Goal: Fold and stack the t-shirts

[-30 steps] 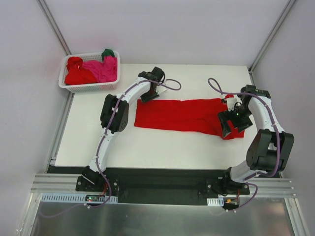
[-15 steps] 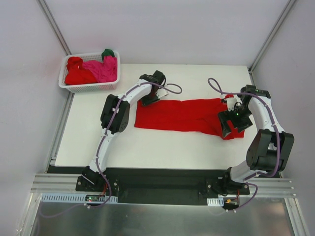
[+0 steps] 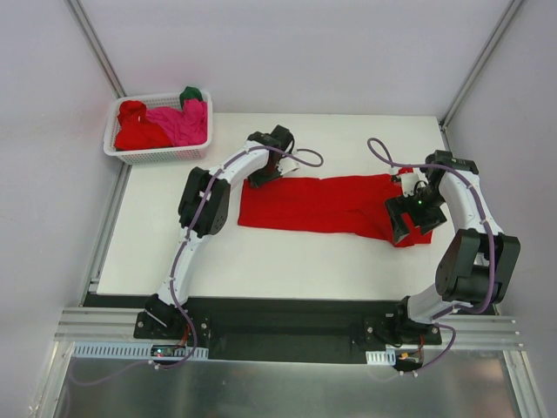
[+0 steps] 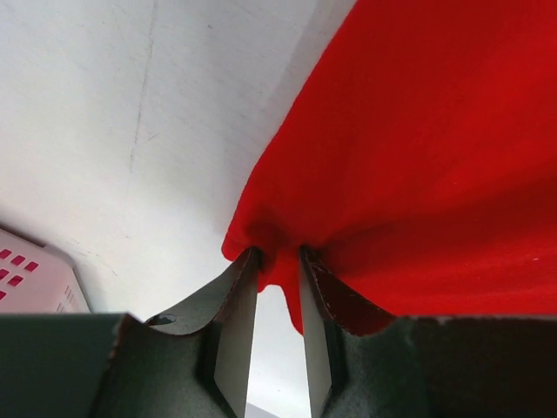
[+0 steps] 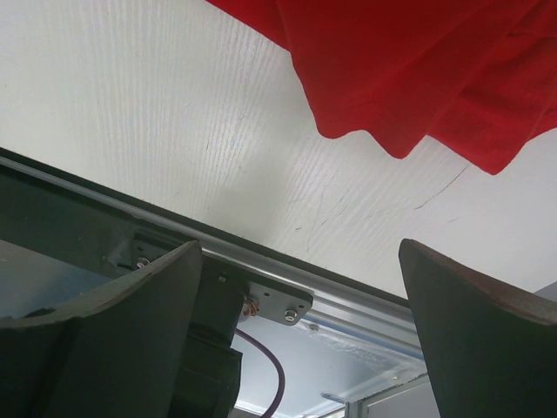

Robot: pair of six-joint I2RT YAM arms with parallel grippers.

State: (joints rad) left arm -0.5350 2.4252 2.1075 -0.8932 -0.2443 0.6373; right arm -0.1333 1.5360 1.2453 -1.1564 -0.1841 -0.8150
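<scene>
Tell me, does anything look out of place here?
Nothing is spilled or damaged. The dark green t-shirt looks askew: it pokes over the far rim of the basket. The red t-shirt on the table is rumpled at its right end.

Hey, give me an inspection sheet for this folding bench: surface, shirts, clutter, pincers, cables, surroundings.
Surface: white table, faint scratches.
Job's things: red t-shirt laid flat across the middle; a red shirt, a pink shirt and a green shirt heaped in the basket at the far left corner.
Clutter: nothing seen.
Pincers: left pincer pinching the flat shirt's far left corner; right pincer wide open, empty, by its right end.
Cables: purple cables looping off both wrists.
Surroundings: white walls; metal rail along the near edge.
</scene>
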